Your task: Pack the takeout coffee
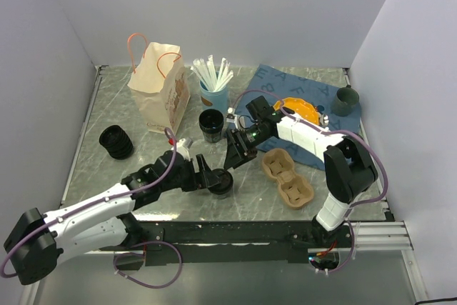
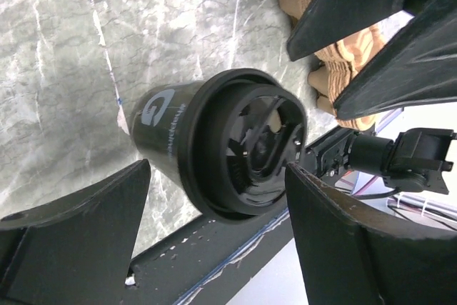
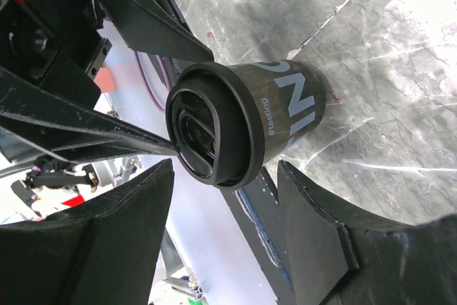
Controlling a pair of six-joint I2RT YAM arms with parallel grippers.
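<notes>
The takeout coffee (image 1: 222, 183) is a small black cup with a black lid (white letters on its side). It stands at the near middle of the table. The left gripper (image 2: 218, 176) is open wide around it. The right gripper (image 3: 227, 169) is partly open, just behind it. Farther back, the blue cup (image 1: 214, 96) holds white straws.

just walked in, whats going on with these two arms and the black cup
Both arms are at the takeout coffee, the lidded black cup standing upright near the front of the marble table. The left gripper has open fingers on either side of it and the right gripper is just behind it; neither is clearly squeezing it. The cardboard cup carrier lies empty to its right and the paper bag stands at the back, so nothing is packed yet.
</notes>
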